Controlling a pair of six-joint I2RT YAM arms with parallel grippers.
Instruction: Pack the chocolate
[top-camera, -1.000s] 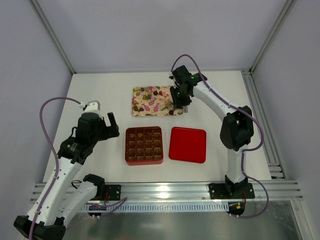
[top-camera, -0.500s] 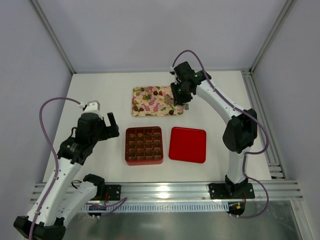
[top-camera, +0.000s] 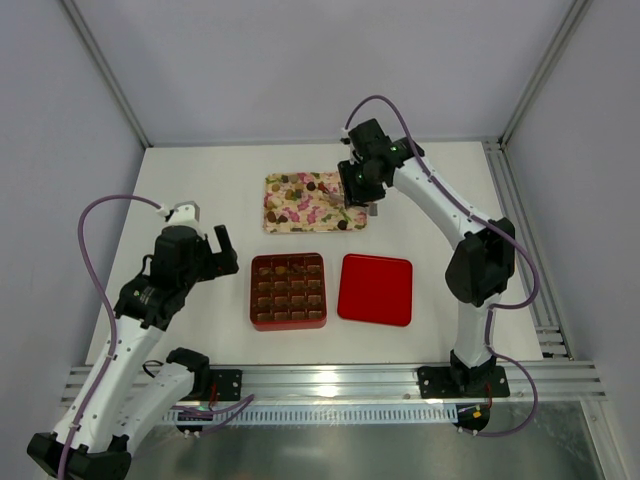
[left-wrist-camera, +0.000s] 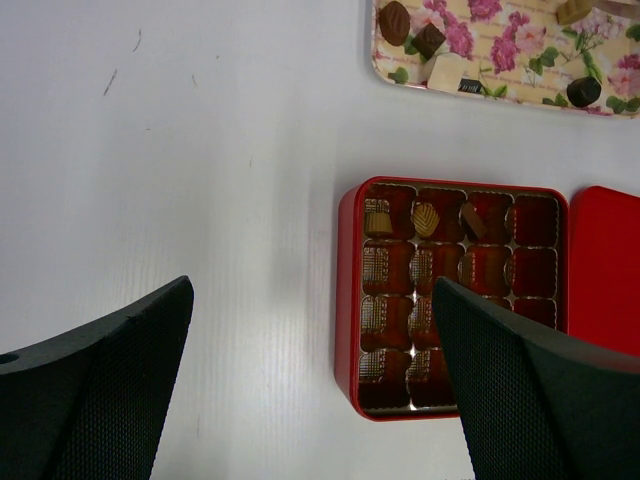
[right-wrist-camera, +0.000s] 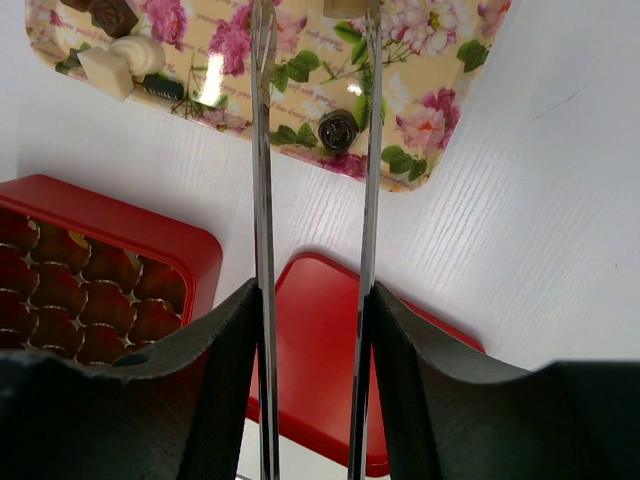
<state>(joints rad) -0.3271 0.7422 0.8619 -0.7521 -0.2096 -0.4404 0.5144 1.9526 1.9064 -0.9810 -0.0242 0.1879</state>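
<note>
Picking step: right tool (right-wrist-camera: 316, 10) is held parted, empty, over the tray (right-wrist-camera: 430, 60); left tool (left-wrist-camera: 312, 290) is held wide open. Next, the tan chocolate (right-wrist-camera: 350, 6) must be straddled and pinched.

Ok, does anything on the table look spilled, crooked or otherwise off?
Nothing stands out. The red box sits squarely beside its lid, and the chocolates lie in the floral tray or the box's top row, none spilled.
</note>
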